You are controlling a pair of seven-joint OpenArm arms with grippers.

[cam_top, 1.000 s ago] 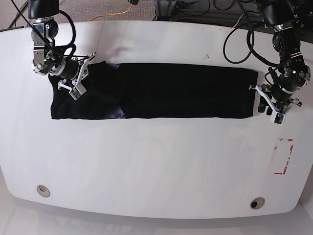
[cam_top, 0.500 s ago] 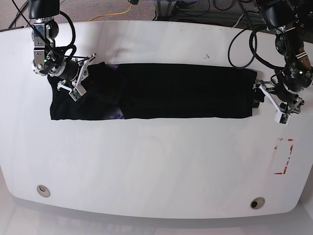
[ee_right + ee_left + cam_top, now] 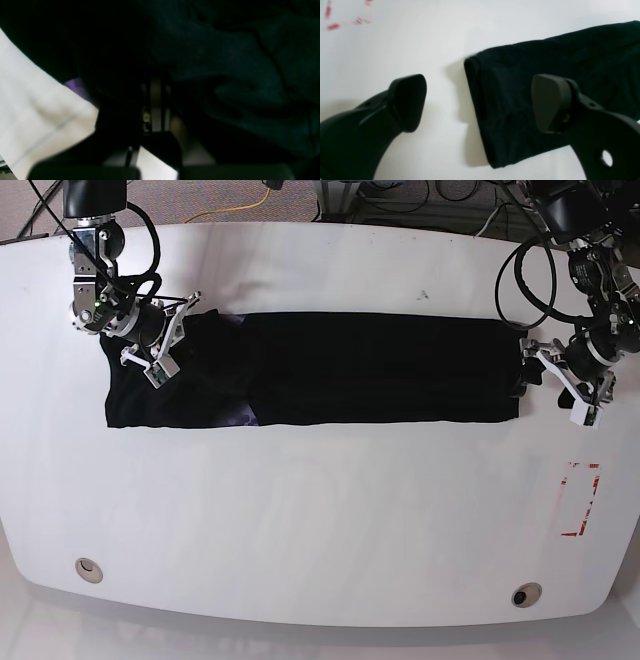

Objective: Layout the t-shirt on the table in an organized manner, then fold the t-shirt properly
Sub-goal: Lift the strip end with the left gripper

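Item one, the t-shirt [image 3: 350, 368]: black cloth, lying as one long band across the far half of the desk [image 3: 300, 510], running from near the left edge to near the right edge. You see it wrinkled and bunched at the left end, smoother along the middle. A small purple patch [image 3: 77, 86] shows at its edge in the right wrist view.

Item two, the left gripper [image 3: 480, 105]: at the shirt's right end, by the desk's right edge. Its jaws stand spread wide. In its wrist view you find one finger [image 3: 407, 100] over bare white desk and the other finger [image 3: 550, 100] over the cloth, with the shirt's folded end edge between them. Nothing is pinched.

Item three, the right gripper [image 3: 160, 345]: at the shirt's left end, near the desk's far left corner. Its jaws are pressed together. Its wrist view is mostly dark cloth close to the lens; you cannot tell from it whether any cloth is caught between them.

Item four, a red rectangular outline [image 3: 580, 500]: marked on the desk near the right edge, well apart from the shirt.
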